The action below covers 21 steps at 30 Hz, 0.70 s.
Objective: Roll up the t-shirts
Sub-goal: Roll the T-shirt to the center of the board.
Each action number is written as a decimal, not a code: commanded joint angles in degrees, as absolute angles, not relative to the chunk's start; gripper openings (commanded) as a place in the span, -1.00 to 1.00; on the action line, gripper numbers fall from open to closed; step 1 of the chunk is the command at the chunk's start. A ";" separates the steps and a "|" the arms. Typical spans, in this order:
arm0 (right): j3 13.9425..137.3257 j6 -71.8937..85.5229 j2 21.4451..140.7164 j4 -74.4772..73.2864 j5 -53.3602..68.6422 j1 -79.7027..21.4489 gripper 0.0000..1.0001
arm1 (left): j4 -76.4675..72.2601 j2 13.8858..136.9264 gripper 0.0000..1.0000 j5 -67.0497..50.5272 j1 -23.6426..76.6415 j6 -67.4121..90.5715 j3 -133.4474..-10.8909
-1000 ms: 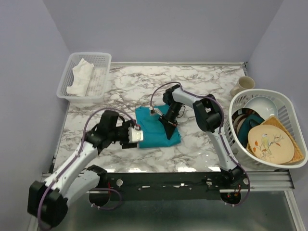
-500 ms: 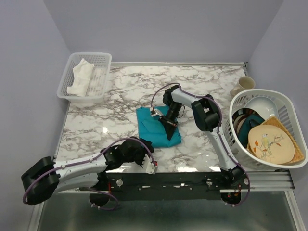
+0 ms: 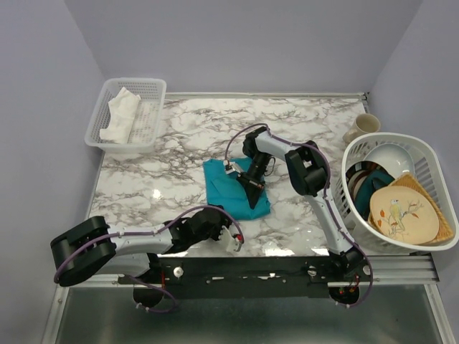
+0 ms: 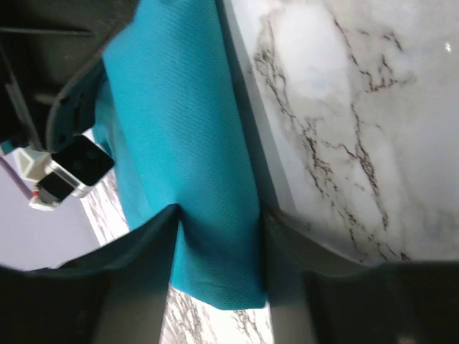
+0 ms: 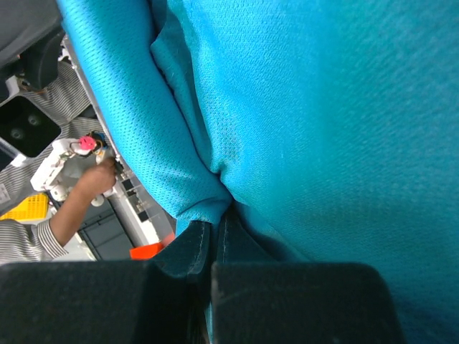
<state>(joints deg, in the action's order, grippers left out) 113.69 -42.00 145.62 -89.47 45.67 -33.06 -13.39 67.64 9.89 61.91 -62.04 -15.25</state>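
Observation:
The teal-blue t-shirt (image 3: 231, 190) lies folded in a small rectangle at the middle of the marble table (image 3: 179, 143). My right gripper (image 3: 252, 188) rests on its right half, and in the right wrist view the right gripper (image 5: 214, 223) is shut on a pinched fold of the t-shirt (image 5: 323, 107). My left gripper (image 3: 232, 238) sits low at the table's front edge, with its fingers around the cloth's front left edge. In the left wrist view the left gripper (image 4: 219, 215) is open, and the t-shirt's edge lies between its dark fingers (image 4: 136, 251), not held.
A white mesh basket (image 3: 147, 89) with a white cloth (image 3: 118, 115) stands at the back left. On the right, a large white basket (image 3: 423, 154) holds plates and bowls, with a cream mug (image 3: 363, 127) behind it.
My left arm has moved down to the t-shirt's front left edge, and its jaws have narrowed. The right gripper and the t-shirt have stayed put.

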 commanded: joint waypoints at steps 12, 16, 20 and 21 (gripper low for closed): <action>113.30 -44.65 143.30 -83.69 38.74 -30.68 1.00 | 15.02 79.36 -0.94 -8.68 53.09 -47.81 -28.74; 107.86 -41.41 130.84 -74.47 41.04 -26.56 1.00 | 19.50 81.47 -0.99 -17.10 47.21 -46.06 -33.91; 88.64 -38.41 112.71 -50.10 40.87 -23.12 1.00 | 24.43 83.06 -0.99 -26.26 42.46 -47.54 -37.70; 84.33 -38.58 108.41 -45.57 39.30 -22.68 1.00 | 26.00 82.97 -0.99 -27.93 41.15 -48.16 -38.31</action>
<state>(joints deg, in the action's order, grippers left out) 99.39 -39.59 127.11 -73.82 44.73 -26.26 12.01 80.60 -13.89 45.41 -48.95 -36.82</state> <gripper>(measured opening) 0.998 0.143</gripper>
